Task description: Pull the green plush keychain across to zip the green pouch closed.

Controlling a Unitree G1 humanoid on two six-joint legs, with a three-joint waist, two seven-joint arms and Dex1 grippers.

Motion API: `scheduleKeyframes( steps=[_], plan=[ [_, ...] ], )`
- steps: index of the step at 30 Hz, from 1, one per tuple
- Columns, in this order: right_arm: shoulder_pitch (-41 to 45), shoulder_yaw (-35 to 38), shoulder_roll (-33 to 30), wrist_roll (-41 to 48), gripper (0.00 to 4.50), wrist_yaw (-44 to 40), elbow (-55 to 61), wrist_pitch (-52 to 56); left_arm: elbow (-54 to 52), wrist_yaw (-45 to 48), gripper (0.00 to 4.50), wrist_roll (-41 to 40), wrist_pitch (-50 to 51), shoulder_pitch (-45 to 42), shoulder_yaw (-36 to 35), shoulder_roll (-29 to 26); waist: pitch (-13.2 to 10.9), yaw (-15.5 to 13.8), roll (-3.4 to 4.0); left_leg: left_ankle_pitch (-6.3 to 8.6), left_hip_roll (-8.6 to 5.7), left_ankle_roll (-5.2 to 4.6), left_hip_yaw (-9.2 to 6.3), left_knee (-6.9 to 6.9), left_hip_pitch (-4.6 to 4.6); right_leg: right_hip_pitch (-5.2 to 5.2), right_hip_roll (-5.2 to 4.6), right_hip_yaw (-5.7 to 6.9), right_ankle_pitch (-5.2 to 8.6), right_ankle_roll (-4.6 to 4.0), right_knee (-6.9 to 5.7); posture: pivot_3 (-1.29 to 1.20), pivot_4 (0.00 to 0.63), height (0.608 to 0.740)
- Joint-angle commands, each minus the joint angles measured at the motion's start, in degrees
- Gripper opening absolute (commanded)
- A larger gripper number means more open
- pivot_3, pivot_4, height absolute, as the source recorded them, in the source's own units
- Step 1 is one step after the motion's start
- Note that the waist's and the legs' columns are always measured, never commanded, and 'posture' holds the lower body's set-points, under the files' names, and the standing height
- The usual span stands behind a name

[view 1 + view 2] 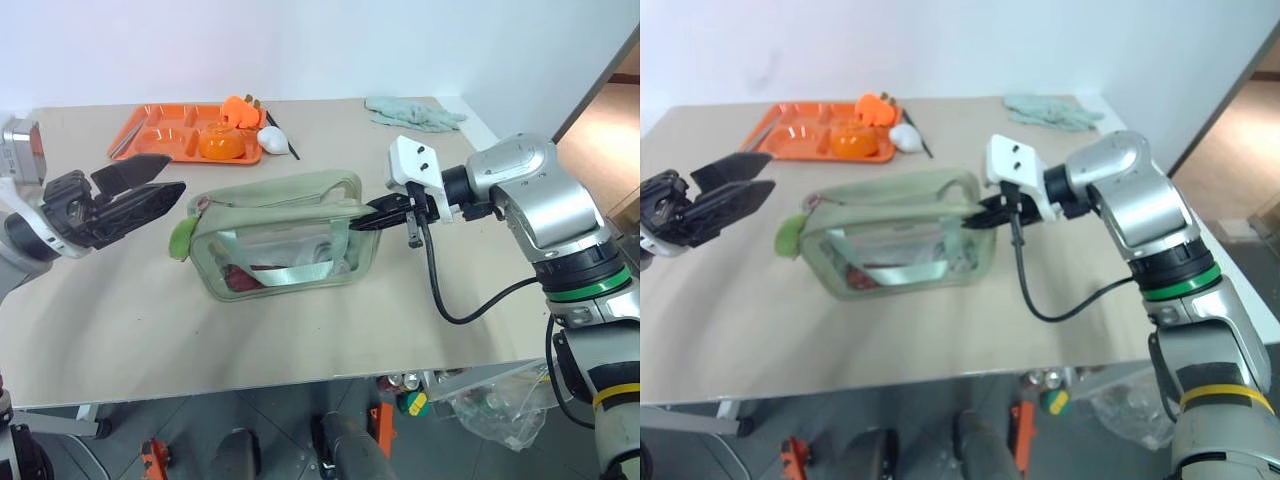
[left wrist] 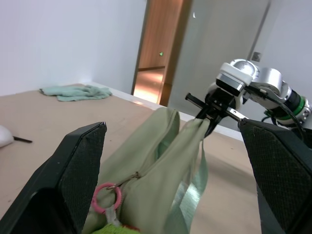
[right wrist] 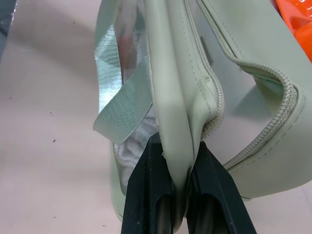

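The right end effector (image 1: 385,214) is clamped on the end of the green pouch (image 1: 285,235), probably anchoring it so the zipper can run. The left end effector (image 1: 140,190) hovers wide open just beside the pouch's other end, where the green plush keychain (image 1: 181,238) hangs. On the worktop (image 1: 130,320), the pouch's contents are hard to identify.

There were no words, numbers or signs to read on anything. Nothing on the table or the wall had any writing.
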State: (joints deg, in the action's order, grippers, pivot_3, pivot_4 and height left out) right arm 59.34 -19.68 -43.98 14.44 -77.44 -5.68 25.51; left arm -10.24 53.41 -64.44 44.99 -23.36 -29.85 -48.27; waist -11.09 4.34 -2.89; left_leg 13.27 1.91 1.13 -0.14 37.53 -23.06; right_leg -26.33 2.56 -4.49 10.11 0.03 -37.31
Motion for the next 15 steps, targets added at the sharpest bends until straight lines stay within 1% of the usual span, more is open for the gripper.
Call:
scheduleKeyframes(
  steps=[1,2,6,7,8,9,10,12,15],
  plan=[
    [-1.08,2.43,-1.07,0.28,0.8,-0.53,2.38,1.49,-1.16,-0.38,4.5,-1.22,0.04,1.34,-3.88,-1.71,0.0,0.04,0.0,0.0,0.0,0.0,0.0,0.0,0.0,-0.01,0.0,0.0,0.0,0.0,-0.01,0.0,0.15,0.74],
    [-1.42,2.77,-1.15,0.33,1.07,-0.33,2.39,2.21,-1.02,0.04,4.5,-0.65,0.13,2.46,-4.38,-2.45,0.0,0.05,0.0,0.0,0.01,0.0,0.01,0.0,0.01,-0.01,0.01,0.0,0.0,0.0,-0.01,0.0,0.15,0.74],
    [-2.23,4.39,-1.24,1.18,2.39,0.78,2.2,5.22,-1.74,3.13,4.5,1.5,0.13,6.98,-4.77,-5.41,-0.01,0.02,0.02,0.0,0.01,0.0,0.01,0.0,0.04,-0.02,0.01,0.0,0.03,-0.07,-0.06,0.0,0.15,0.74],
    [-2.33,4.81,-1.23,1.28,2.79,1.03,2.14,5.86,-2.09,3.91,4.5,1.92,0.08,7.76,-4.48,-6.13,-0.01,-0.01,0.01,0.0,0.0,0.0,0.0,0.0,0.03,-0.02,0.01,0.03,0.04,-0.08,-0.07,0.0,0.15,0.74],
    [-2.34,5.22,-1.2,1.28,3.08,1.39,2.03,6.59,-2.42,4.62,4.5,2.42,-0.16,8.34,-4.12,-6.71,-0.01,-0.02,0.01,0.0,0.0,0.0,-0.01,0.0,0.03,-0.02,0.01,0.04,0.05,-0.1,-0.07,0.0,0.15,0.74],
    [-2.03,6.03,-1.21,2.03,3.51,1.41,1.54,8.45,-2.66,5.32,4.5,2.87,-0.4,8.67,-3.69,-7.24,-0.01,-0.02,0.01,0.0,0.0,0.0,0.0,0.0,0.03,-0.01,0.0,0.04,0.06,-0.11,-0.07,0.0,0.15,0.74],
    [-1.97,7.1,-1.5,3.26,3.72,0.76,1.39,9.78,-2.76,5.58,4.5,3.01,-0.52,8.58,-3.36,-7.45,-0.01,-0.02,0.01,0.0,0.0,0.01,0.0,0.0,0.03,-0.01,0.0,0.04,0.06,-0.11,-0.07,0.0,0.15,0.74],
    [-2.08,9.84,-2.5,7.25,3.72,-1.78,1.96,12.87,-2.76,5.73,4.5,3.16,-0.6,7.85,-2.75,-7.49,-0.01,-0.06,0.02,-0.01,-0.02,0.01,0.0,0.0,0.03,-0.01,-0.02,0.04,0.08,-0.14,-0.07,0.0,0.15,0.74],
    [-1.68,12.06,-3.32,8.65,3.72,-1.94,0.88,14.23,-2.92,6.09,4.5,3.4,-0.43,7.78,-2.46,-7.51,-0.01,-0.11,0.02,-0.01,-0.03,0.01,-0.01,0.0,0.03,0.0,-0.03,0.05,0.07,-0.12,-0.07,0.0,0.15,0.74]
  ],
)
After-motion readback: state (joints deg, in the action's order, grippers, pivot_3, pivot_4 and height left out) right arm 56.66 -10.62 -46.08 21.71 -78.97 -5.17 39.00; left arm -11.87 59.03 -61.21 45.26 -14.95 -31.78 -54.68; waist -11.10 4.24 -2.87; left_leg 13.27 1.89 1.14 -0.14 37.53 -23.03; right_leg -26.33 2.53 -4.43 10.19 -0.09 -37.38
